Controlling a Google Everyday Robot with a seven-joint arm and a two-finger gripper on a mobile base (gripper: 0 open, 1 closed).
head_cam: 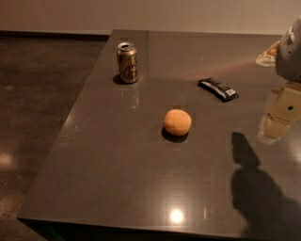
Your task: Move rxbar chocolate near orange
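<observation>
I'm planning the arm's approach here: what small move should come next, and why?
Probably shift the gripper, which hangs at the right edge of the view, leftward and farther back until it is over the rxbar chocolate. The bar lies flat and untouched, well apart from the orange, and the gripper holds nothing, so reaching the bar looks like the first step.

Dark glossy table [117,179] — speckled brown floor [37,94], pale wall [141,14]

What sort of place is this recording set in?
Likely an office break area or lab: a dark polished counter with a drink can, orange and rxbar chocolate, a concrete floor. The gripper hangs at the right edge.
</observation>
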